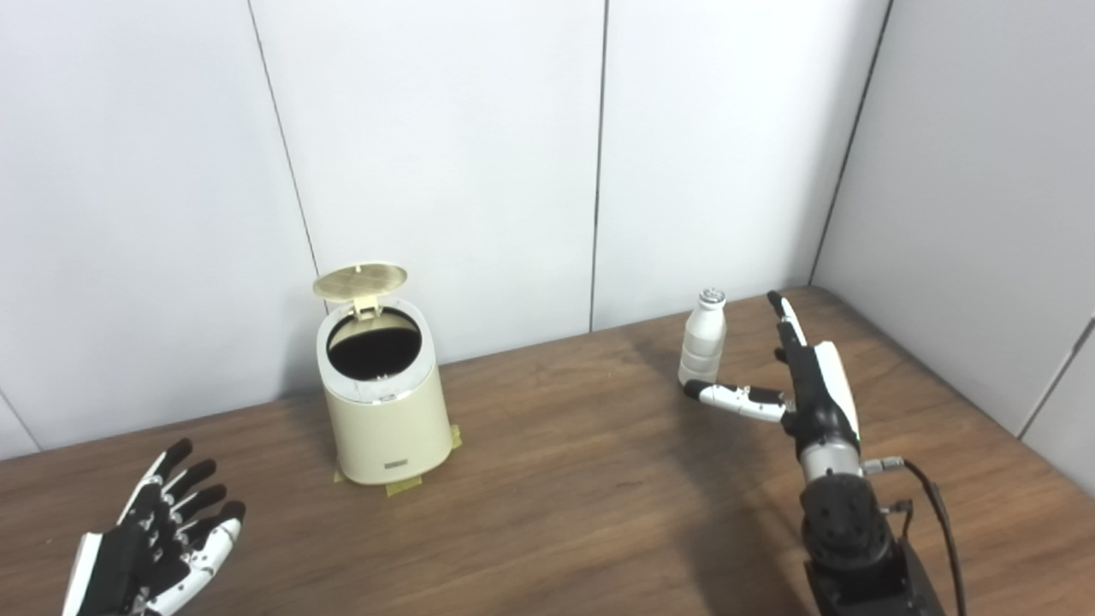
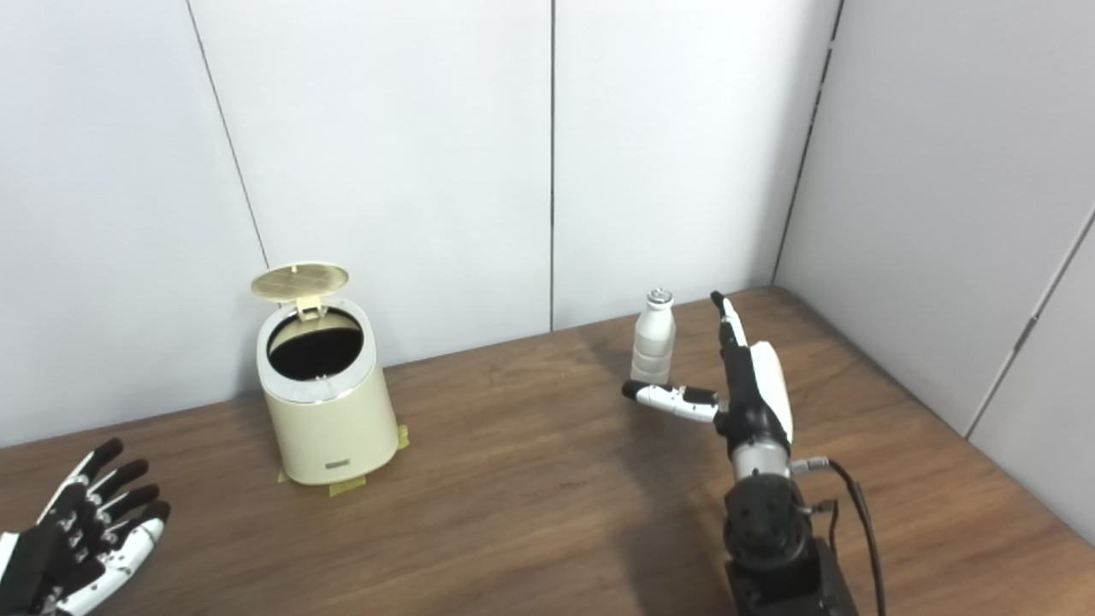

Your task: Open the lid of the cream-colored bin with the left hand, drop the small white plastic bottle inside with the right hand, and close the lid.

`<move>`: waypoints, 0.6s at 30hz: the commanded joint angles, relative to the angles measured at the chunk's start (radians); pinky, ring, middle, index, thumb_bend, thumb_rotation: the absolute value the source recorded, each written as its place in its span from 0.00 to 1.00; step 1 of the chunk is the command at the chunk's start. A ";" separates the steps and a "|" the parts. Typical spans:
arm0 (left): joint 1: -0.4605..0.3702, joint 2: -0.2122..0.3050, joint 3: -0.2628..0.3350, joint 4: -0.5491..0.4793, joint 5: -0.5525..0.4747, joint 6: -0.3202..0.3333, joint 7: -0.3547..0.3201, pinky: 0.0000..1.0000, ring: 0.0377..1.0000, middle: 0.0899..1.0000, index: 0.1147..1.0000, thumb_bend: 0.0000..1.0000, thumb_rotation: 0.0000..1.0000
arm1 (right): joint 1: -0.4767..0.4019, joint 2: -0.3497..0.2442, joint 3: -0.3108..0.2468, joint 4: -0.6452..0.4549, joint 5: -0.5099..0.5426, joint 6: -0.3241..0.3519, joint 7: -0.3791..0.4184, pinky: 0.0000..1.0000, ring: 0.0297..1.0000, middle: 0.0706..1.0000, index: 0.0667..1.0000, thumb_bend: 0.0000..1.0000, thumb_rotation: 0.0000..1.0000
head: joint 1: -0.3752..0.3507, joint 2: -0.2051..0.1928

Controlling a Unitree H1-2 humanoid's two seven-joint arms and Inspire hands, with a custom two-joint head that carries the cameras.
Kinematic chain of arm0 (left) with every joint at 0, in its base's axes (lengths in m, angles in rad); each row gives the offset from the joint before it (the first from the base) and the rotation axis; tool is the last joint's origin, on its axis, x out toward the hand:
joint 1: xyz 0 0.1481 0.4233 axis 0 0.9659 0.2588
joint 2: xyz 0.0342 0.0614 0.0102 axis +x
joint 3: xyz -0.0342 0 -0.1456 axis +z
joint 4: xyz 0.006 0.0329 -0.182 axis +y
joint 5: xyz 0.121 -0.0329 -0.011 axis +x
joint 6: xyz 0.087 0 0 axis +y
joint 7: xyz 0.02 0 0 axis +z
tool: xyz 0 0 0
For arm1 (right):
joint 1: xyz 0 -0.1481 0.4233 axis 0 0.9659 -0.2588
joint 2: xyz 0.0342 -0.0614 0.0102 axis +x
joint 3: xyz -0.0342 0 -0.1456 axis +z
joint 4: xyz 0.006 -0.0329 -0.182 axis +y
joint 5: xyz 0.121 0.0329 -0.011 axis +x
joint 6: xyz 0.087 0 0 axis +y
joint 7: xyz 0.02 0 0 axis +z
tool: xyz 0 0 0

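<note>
The cream-colored bin (image 1: 389, 419) stands on the wooden table (image 1: 556, 479) left of centre. Its round lid (image 1: 359, 281) is hinged up at the back, showing the dark inside. The small white plastic bottle (image 1: 703, 346) stands upright at the back right. My right hand (image 1: 800, 376) is open just right of the bottle, fingers pointing forward and thumb reaching under the bottle's front; I cannot tell whether it touches. My left hand (image 1: 158, 535) is held open above the table at the lower left, well away from the bin and holding nothing.
White wall panels close off the back and right side of the table. Strips of tape (image 1: 402, 486) mark the bin's foot. A black cable (image 1: 937, 513) runs along my right forearm. Bare wood lies between the bin and the bottle.
</note>
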 commanded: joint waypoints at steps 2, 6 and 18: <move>-0.028 -0.002 0.004 -0.061 -0.011 -0.006 0.009 0.74 0.81 0.86 0.98 0.33 0.06 | -0.071 -0.051 0.009 0.017 -0.023 -0.023 -0.004 0.87 0.97 0.99 0.98 0.90 0.23 | 0.002 0.002; -0.026 0.000 -0.001 -0.078 0.000 0.003 0.010 0.72 0.80 0.84 0.96 0.32 0.04 | -0.111 -0.070 0.017 0.067 -0.010 -0.034 -0.002 0.89 0.97 0.97 0.98 0.88 0.22 | 0.006 0.004; -0.017 -0.007 0.002 -0.114 0.016 0.001 0.019 0.67 0.75 0.80 0.87 0.35 0.00 | -0.217 -0.118 0.040 0.243 -0.021 -0.058 -0.026 0.73 0.83 0.88 0.90 0.85 0.20 | 0.014 0.012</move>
